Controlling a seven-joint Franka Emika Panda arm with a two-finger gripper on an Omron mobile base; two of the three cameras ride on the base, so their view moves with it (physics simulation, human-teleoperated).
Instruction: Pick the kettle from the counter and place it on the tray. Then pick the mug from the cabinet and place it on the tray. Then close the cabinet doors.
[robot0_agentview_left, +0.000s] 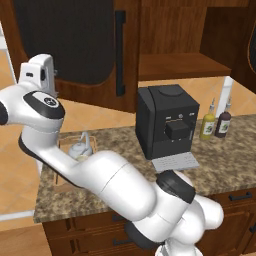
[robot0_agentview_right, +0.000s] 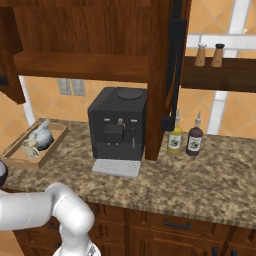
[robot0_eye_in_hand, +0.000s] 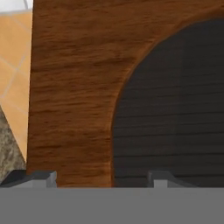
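Gripper (robot0_eye_in_hand: 99, 177) jaws apart – tips close against cabinet door (robot0_eye_in_hand: 74, 87) frame edge.

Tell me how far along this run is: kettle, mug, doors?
Done: the kettle and the mug both sit in the tray. In hand: the gripper faces the left cabinet door close up, jaws apart, holding nothing. Left: both cabinet doors stand open over the counter.

Glossy white rounded arm (robot0_agentview_left: 112, 185) segments with dark joint bands, small dark fingers (robot0_eye_in_hand: 30, 178).
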